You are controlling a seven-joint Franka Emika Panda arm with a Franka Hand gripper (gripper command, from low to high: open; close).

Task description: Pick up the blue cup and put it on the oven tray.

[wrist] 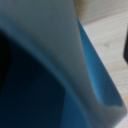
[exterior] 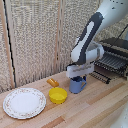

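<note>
Blue cup [exterior: 77,85] sits on the wooden table [exterior: 100,107] at frame centre in the exterior view, just right of the yellow bowl [exterior: 58,95], with the gripper [exterior: 80,75] down on its rim; jaws hidden, can't tell if they grip it. Oven tray [exterior: 111,62] is at the right edge, upper-middle, well apart from the cup, white patterned plate [exterior: 24,102] lower left. Wrist view is blurred, almost all blue cup wall [wrist: 95,65] very close, a bit of table in the upper right corner.
</note>
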